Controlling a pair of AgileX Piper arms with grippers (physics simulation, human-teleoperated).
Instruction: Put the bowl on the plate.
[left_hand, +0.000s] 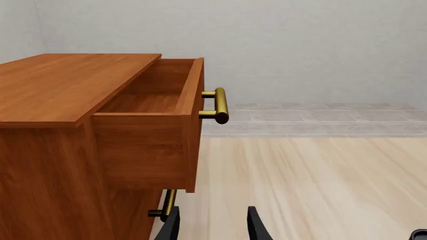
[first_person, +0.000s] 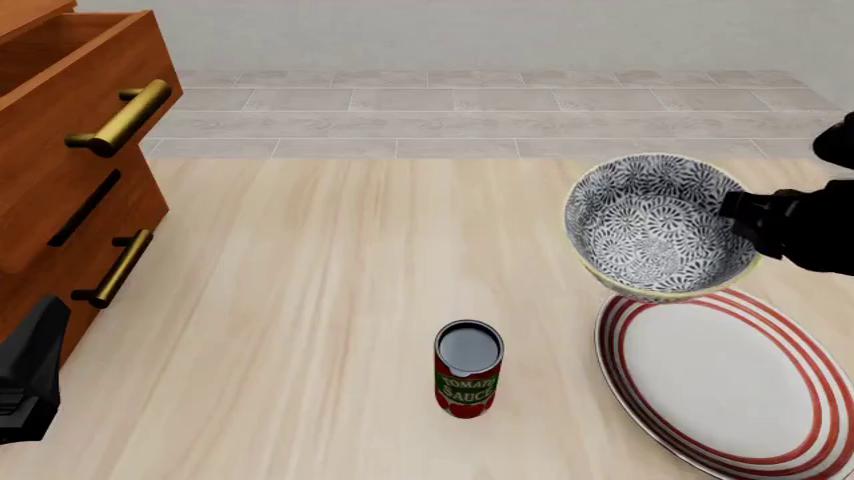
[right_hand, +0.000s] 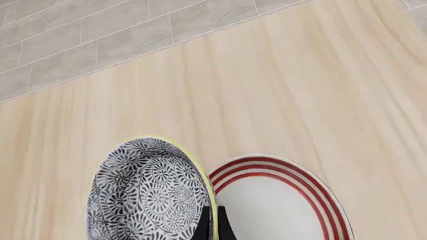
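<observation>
The bowl (first_person: 654, 225), blue-grey floral with a pale yellowish rim, hangs tilted in the air over the far left part of the plate (first_person: 727, 385), a white plate with red rings on the table at the front right. My right gripper (first_person: 742, 218) is shut on the bowl's right rim. In the right wrist view the bowl (right_hand: 147, 192) is pinched at its rim between the fingers (right_hand: 224, 229), with the plate (right_hand: 280, 205) just beyond. My left gripper (left_hand: 212, 225) is open beside the wooden drawer unit, holding nothing.
A red tomato sauce can (first_person: 467, 368) stands on the table left of the plate. A wooden drawer cabinet (first_person: 74, 170) with brass handles occupies the left side, its top drawer (left_hand: 157, 107) pulled open. The left arm (first_person: 27, 375) rests at the lower left.
</observation>
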